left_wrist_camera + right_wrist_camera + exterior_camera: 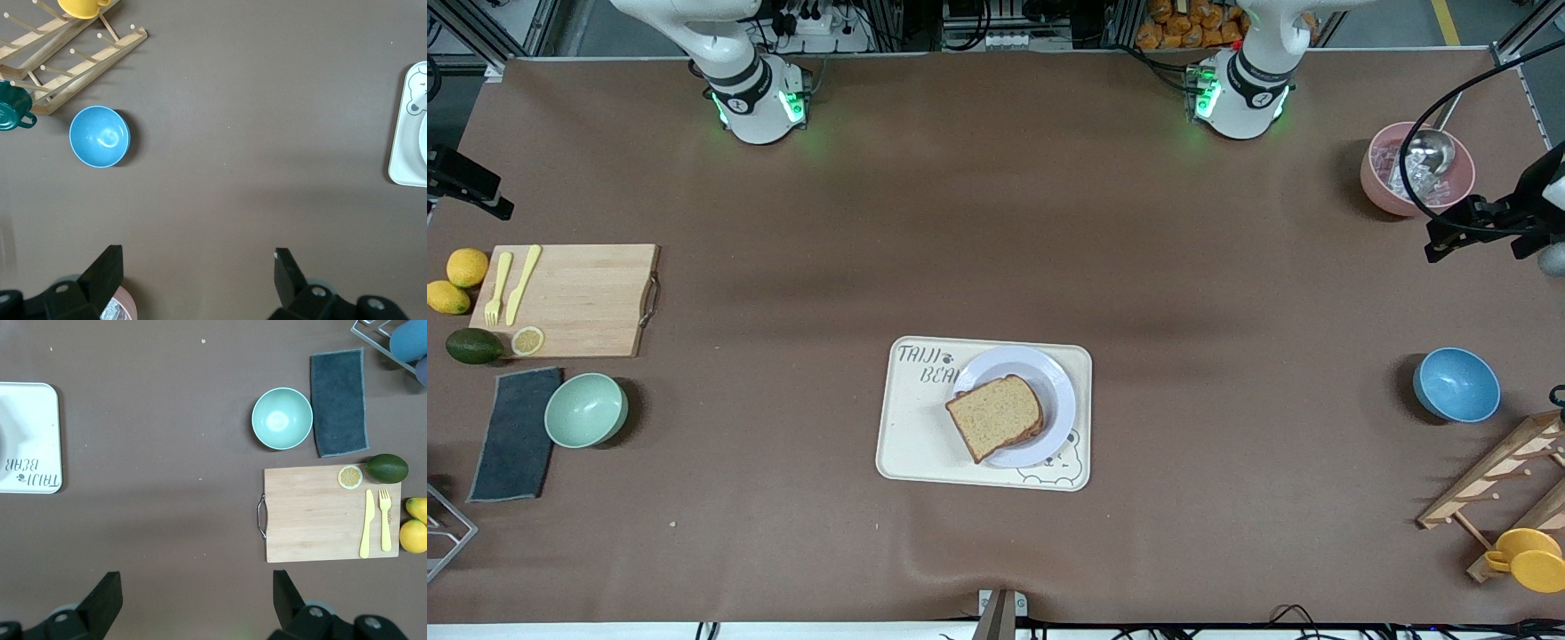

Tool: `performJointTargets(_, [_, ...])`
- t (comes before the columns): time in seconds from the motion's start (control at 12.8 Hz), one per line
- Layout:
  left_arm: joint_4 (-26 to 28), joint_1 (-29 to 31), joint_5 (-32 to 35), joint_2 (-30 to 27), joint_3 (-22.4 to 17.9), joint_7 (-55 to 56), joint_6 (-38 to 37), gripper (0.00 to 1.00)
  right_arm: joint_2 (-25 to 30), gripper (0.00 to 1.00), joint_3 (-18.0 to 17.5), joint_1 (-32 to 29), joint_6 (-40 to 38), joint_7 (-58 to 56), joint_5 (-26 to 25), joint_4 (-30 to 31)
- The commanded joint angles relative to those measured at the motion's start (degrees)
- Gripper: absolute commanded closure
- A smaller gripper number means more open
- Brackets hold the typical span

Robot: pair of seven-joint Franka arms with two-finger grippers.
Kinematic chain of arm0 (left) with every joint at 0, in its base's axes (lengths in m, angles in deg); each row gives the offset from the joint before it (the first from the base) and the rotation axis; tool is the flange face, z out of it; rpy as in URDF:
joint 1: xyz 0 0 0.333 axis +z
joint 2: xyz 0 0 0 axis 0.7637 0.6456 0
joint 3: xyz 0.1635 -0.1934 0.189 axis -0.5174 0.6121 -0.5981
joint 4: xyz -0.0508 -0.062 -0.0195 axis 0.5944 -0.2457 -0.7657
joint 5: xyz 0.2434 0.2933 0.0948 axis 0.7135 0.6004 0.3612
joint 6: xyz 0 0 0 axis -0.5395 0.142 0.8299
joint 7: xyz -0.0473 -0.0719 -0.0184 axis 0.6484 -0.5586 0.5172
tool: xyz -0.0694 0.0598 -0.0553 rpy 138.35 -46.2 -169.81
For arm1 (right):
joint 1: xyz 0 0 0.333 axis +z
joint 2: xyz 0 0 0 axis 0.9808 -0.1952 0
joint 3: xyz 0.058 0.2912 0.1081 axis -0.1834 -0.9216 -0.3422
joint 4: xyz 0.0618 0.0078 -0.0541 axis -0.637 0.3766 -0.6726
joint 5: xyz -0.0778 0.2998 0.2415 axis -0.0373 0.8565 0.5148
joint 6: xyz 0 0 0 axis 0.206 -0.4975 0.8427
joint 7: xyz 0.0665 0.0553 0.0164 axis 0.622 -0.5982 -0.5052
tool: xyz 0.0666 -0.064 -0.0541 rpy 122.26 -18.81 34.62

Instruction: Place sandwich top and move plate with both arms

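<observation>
The sandwich top (996, 414) is seen lying on the plate (1054, 382), stacked on what looks like another slice beneath it; whether the edges line up exactly can't be told. The plate sits on the tray (911, 444), toward the tray's corner nearest the left arm's base and spread along that short edge, so its rim is reachable from both sides w/o anything in the way. The tray is set mid-tabletop, roughly equal reach for both arms, which suits a two-arm carry.

The left gripper (199, 267) is held high over bare tabletop at the left arm's end, fingers spread wide, nothing gripped; a blue bowl (100, 136) and a wooden rack (73, 57) are in its wrist view, and the tray's edge too. The right gripper (197, 587) is held high over bare tabletop at the right arm's end, near the cutting board (313, 513) and a green bowl (281, 418), fingers likewise wide apart and empty.

Judged from this: bread placing looks done, plate move not yet begun. Both hands are parked wide and clear, prob. so each can come down on its own side of the rim. Risk: uneven lift, so the top slice slides off.
</observation>
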Motion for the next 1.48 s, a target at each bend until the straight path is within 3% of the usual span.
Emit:
performJointTargets(0.0, [0.51, -0.17, -0.2, -1.21, -0.21, 0.88, 0.76, 0.0, -0.09, 0.0, -0.21, 0.0, -0.84, 0.56, -0.18, -0.89])
performJointTargets(0.47, [2.17, -0.17, -3.27, -3.75, 1.29, 7.46, -0.64, 0.0, -0.09, 0.0, -0.21, 0.0, -0.84, 0.56, -0.18, -0.89])
performJointTargets(1.01, [2.7, 0.0, -3.27, -5.6, 2.78, 7.57, -3.2, 0.0, -0.27, 0.0, -0.29, 0.09, -0.84, 0.64, -0.18, -0.89])
performJointTargets(1.4, [6.22, 0.09, -3.27, -7.45, 2.61, 7.12, -2.67, 0.0, -0.27, 0.0, -0.29, 0.27, -0.84, 0.73, -0.18, -0.89])
